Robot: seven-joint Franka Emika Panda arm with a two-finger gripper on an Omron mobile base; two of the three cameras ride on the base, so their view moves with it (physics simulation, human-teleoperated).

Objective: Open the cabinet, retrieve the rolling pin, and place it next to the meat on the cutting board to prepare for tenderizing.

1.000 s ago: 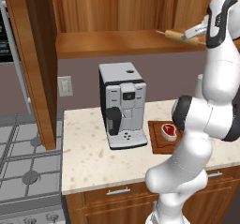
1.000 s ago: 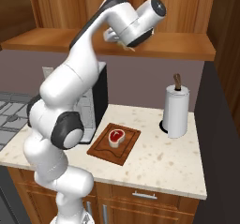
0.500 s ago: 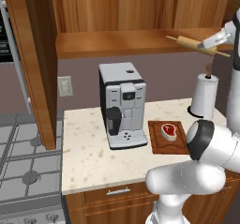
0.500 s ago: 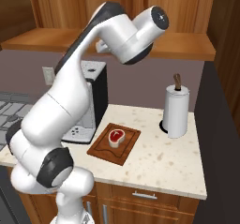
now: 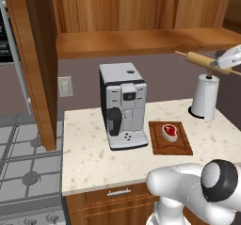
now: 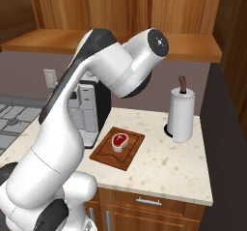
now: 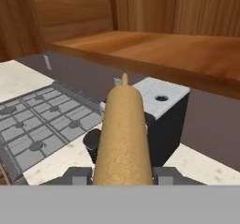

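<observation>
- Carried clear of the cabinet (image 5: 122, 12) shelf since a second ago: rolling pin (image 5: 203, 61), formerly at the shelf's front edge, now out in the air to the right, above the paper towel roll (image 5: 205, 96).
- Swung outward as well: white arm, wrist moved right across the left base view over the last second.
- End effector (image 5: 230, 58) closed on the rolling pin near its middle; in the hand view the pin (image 7: 123, 138) seen clamped between the two dark tips, running away from the camera toward the coffee machine (image 7: 154, 120).
- Cabinet standing open, wooden shelf bare where visible.
- Meat (image 5: 169, 132) lying on the cutting board (image 5: 170, 138), board on the surface just right of the coffee machine, near the paper towel roll.
- Judged: opening and retrieval done; placement outstanding.
- Next move calls for lowering leftward to the board, pin set beside the meat, not on it.
- Risk: contact with the paper towel roll during descent.
</observation>
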